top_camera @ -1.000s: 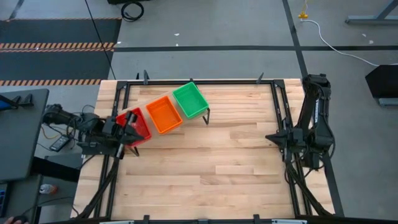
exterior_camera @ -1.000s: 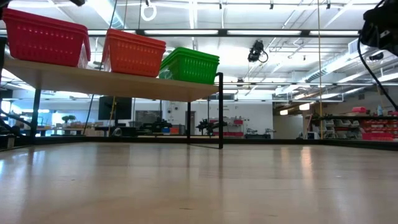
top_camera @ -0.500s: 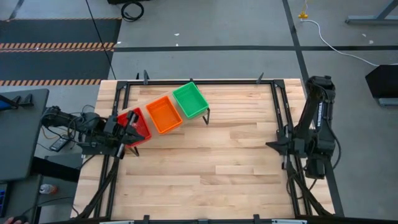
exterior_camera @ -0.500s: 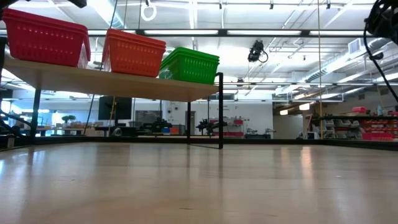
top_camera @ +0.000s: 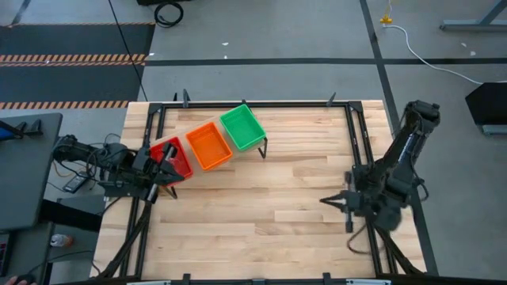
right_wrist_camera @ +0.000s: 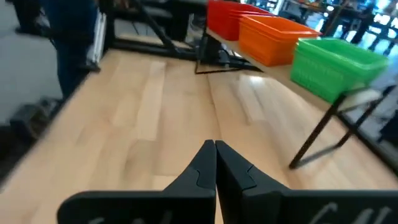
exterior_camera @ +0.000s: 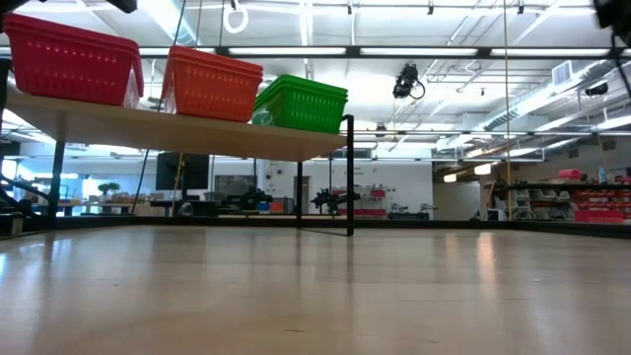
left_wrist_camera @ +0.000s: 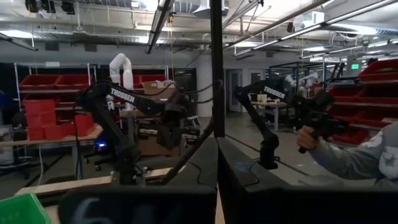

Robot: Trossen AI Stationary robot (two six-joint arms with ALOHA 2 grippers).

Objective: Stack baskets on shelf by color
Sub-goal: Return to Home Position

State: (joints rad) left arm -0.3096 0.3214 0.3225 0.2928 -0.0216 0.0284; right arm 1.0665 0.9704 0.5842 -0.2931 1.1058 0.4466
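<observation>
Baskets [exterior_camera: 209, 87] made of plastic mesh sit in three piles on the long pale wooden shelf [exterior_camera: 197, 130] with thin black legs. A red pile [top_camera: 179, 153], an orange pile [top_camera: 209, 147] and a green pile [top_camera: 241, 127] stand side by side, each colour on its own. The sorting looks done, so the job now is to bring the arms home.

The left gripper [top_camera: 166, 172] hangs just beside the red pile. Its fingers are pressed together with nothing in them. The right gripper [top_camera: 326, 199] is well apart from the shelf, over the bare wooden tabletop [top_camera: 293, 182]. It is squeezed closed and empty too.

To do this step well, I think the left arm should back away from the red pile gently and not swing sideways. One bump could knock the pile off. The right arm has lots of room to fold back.

The high view shows both arms, but not how tall the piles are. The low view shows the piles standing neat on the shelf, high over the table, but no gripper. I cannot count the baskets in a pile. The left wrist view shows the room, where a person's hand [left_wrist_camera: 314, 132] holds a dark handle.
</observation>
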